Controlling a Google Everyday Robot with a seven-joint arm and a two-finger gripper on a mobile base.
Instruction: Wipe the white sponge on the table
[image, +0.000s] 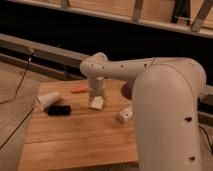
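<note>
The white sponge (97, 103) lies on the light wooden table (75, 140), near its far middle. My gripper (97, 94) hangs straight down from the white arm's wrist (96, 65), right above the sponge. The jaws stand open, and I cannot tell whether they touch the sponge. The arm's bulky white body (165, 110) fills the right side of the view and hides the table's right part.
A white tapered cup (48, 100) lies on its side at the left, with a small black object (59, 109) just in front of it. An orange item (79, 89) lies behind the gripper. A white cylinder (126, 115) lies to the sponge's right, and a dark round thing (125, 90) sits behind it.
</note>
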